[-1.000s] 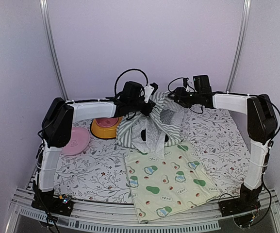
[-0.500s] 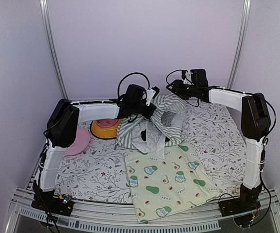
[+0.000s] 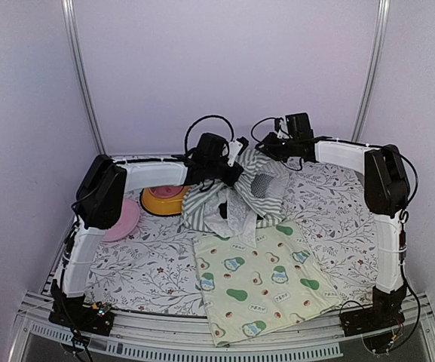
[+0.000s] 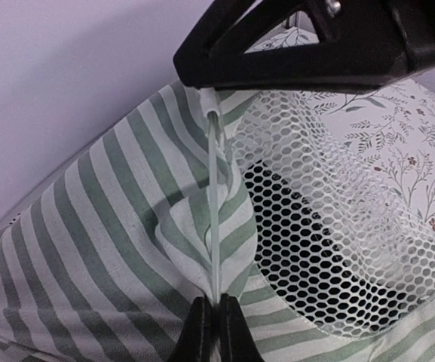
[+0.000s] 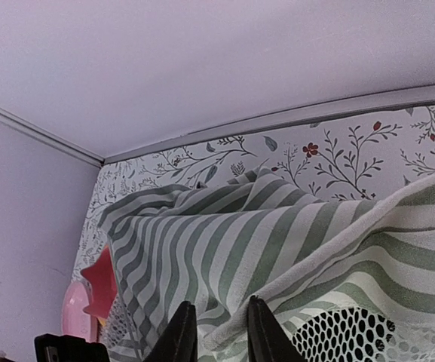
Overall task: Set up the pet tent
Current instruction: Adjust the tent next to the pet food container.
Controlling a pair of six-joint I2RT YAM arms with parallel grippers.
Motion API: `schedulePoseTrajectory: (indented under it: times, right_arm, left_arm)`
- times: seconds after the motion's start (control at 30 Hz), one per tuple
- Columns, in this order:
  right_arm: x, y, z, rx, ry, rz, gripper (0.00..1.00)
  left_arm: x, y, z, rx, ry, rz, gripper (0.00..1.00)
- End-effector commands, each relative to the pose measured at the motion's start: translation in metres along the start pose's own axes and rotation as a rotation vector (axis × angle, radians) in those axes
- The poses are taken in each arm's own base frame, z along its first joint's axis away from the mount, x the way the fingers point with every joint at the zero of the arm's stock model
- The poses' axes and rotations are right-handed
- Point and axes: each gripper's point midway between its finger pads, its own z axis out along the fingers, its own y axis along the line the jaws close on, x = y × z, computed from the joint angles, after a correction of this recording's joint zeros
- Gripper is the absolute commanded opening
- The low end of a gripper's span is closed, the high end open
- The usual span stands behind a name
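Left gripper [image 4: 215,326] clamped on the thin white pole [image 4: 214,219] of the pet tent [image 3: 236,192]; right gripper [image 5: 219,335] is closing on its striped top fold. Tent sits slumped rear-centre on the table [image 3: 338,219], beside the orange bowl [image 3: 164,198], touching the avocado mat [image 3: 266,283]

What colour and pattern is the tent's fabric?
The tent is green-and-white striped, which shows most clearly in the left wrist view.

Floral-print table [image 3: 149,264], on it striped pet tent [image 3: 209,200], avocado-print mat [image 3: 266,283], orange bowl [image 3: 164,197], pink plate [image 3: 123,219]
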Motion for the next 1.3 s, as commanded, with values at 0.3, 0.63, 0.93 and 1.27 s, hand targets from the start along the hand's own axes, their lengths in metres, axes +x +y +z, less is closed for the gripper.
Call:
schedulePoseTrajectory:
  times: [0.3, 0.63, 0.93, 1.27]
  right_arm:
    - [0.027, 0.020, -0.003, -0.032, 0.045, -0.007, 0.04]
    - [0.070, 0.051, -0.002, -0.101, 0.118, -0.017, 0.00]
    - [0.088, 0.044, -0.003, -0.080, 0.129, -0.036, 0.00]
    - [0.063, 0.049, -0.013, -0.109, 0.105, -0.049, 0.07]
  left_arm:
    - [0.026, -0.018, 0.012, 0.079, 0.080, -0.022, 0.00]
    - [0.020, -0.018, 0.025, 0.103, 0.059, -0.049, 0.00]
    - [0.013, -0.014, 0.034, 0.123, 0.035, -0.093, 0.00]
    - [-0.004, 0.000, 0.026, 0.136, 0.016, -0.161, 0.09]
